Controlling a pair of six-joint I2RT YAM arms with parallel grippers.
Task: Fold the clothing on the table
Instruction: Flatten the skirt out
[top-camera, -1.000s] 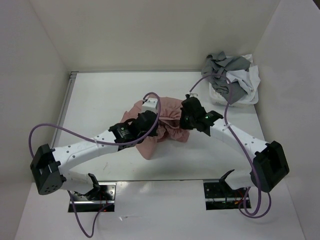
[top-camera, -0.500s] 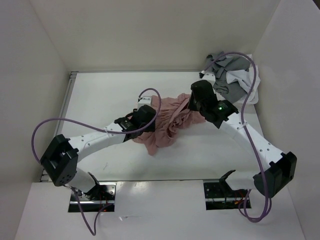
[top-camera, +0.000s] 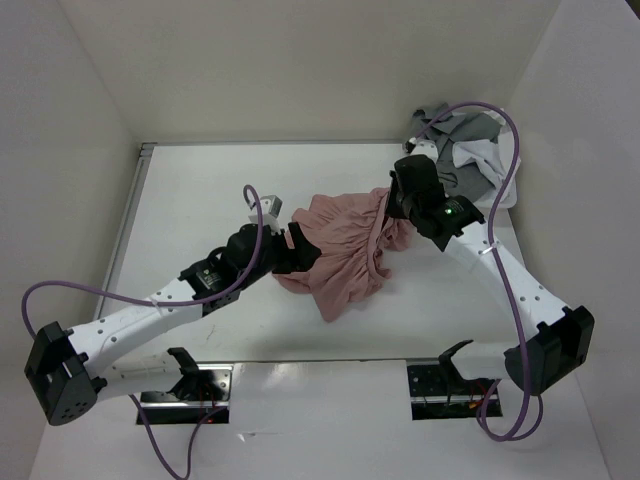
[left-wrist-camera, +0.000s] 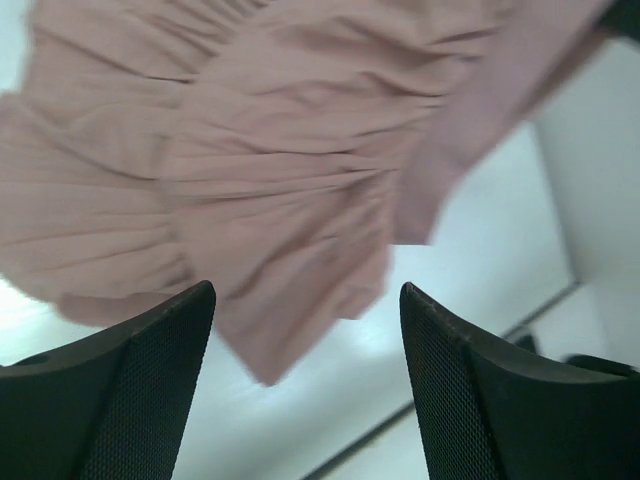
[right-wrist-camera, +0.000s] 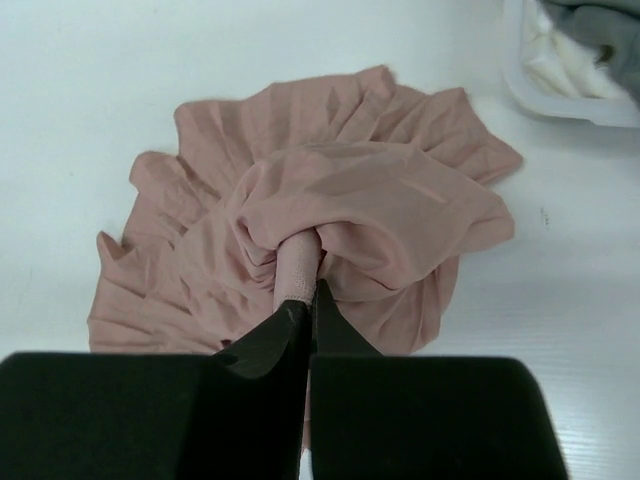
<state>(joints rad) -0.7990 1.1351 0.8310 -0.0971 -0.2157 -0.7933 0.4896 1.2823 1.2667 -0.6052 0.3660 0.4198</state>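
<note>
**Right jaws pinch the pink garment, left jaws stand wide and empty**

My right gripper (right-wrist-camera: 310, 300) is closed tight on a rolled tuck of the pink garment (right-wrist-camera: 330, 200), with the fabric coming straight out from between its fingertips. Beyond the tips the cloth bunches into a crumpled mound. From there it fans out, mostly to the gripper's left, over the white table (top-camera: 200, 190). Off to the gripper's right and a little ahead sits a white bin (right-wrist-camera: 560, 100) of grey and white clothes.

My left gripper (left-wrist-camera: 305, 295) has its jaws well apart with nothing between them. The ruffled edge of the garment lies just ahead of its fingertips, blurred in that wrist view.

My worries from here:
- One narrow pinch carries the whole garment, so a quick pull could slip the tuck out.
- A pull could also drag the cloth along as a heap instead of spreading it.
- Moving rightward risks sweeping fabric against the bin.
- If I close the left jaws blindly, they may take several ruffle layers at once and lock in the creases.
</note>
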